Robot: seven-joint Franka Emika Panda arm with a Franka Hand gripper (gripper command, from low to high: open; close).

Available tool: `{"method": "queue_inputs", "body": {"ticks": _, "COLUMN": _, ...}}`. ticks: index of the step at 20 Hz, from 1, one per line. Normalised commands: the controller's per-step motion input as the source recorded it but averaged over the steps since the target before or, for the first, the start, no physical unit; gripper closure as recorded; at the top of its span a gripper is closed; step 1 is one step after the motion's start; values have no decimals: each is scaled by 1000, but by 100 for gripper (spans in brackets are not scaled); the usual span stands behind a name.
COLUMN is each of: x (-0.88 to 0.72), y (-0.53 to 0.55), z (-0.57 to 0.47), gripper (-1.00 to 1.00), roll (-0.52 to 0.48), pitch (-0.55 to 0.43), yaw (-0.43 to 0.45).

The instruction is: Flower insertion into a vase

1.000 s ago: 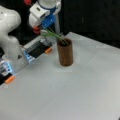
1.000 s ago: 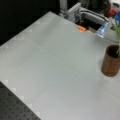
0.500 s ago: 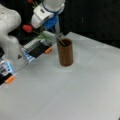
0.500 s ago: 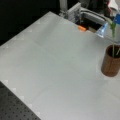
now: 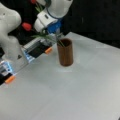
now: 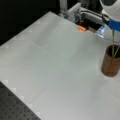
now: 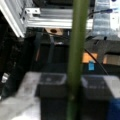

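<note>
White table (image 5: pixel 82 95); orange tabs at 9 o'clock (image 5: pixel 10 79) and 10 o'clock (image 5: pixel 48 50); aluminium frame rail at 12 o'clock (image 6: pixel 75 11).

This is a robotics lab. A white robot arm (image 5: pixel 10 32) stands at the left edge of a plain pale tabletop (image 5: pixel 75 90), and along the far edge run bare aluminium frame rails (image 6: pixel 75 11) with orange fittings (image 6: pixel 81 28) and a small blue light (image 6: pixel 101 32). In a front view a black perforated optical breadboard (image 6: pixel 15 107) lies beside the tabletop's near corner, and dark backdrop surrounds the setup; the wrist view shows more metal profiles (image 7: pixel 50 21) and cabling.
</note>
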Motion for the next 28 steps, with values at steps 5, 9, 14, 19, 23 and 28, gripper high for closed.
{"method": "queue_inputs", "body": {"ticks": 5, "x": 494, "y": -56, "z": -81, "gripper": 100, "roll": -193, "pitch": 220, "yaw": 67}}
{"method": "queue_inputs", "body": {"ticks": 9, "x": 561, "y": -85, "z": -154, "gripper": 100, "roll": -188, "pitch": 172, "yaw": 59}}
{"method": "queue_inputs", "body": {"ticks": 14, "x": 573, "y": -86, "z": -159, "gripper": 100, "roll": -172, "pitch": 159, "yaw": 65}}
{"method": "queue_inputs", "body": {"ticks": 19, "x": 468, "y": -49, "z": -108, "gripper": 100, "roll": -140, "pitch": 139, "yaw": 71}}
{"method": "queue_inputs", "body": {"ticks": 23, "x": 351, "y": -27, "z": -71, "gripper": 100, "roll": -107, "pitch": 77, "yaw": 68}}
{"method": "queue_inputs", "body": {"ticks": 28, "x": 268, "y": -40, "z": -39, "gripper": 100, "roll": -109, "pitch": 78, "yaw": 71}}
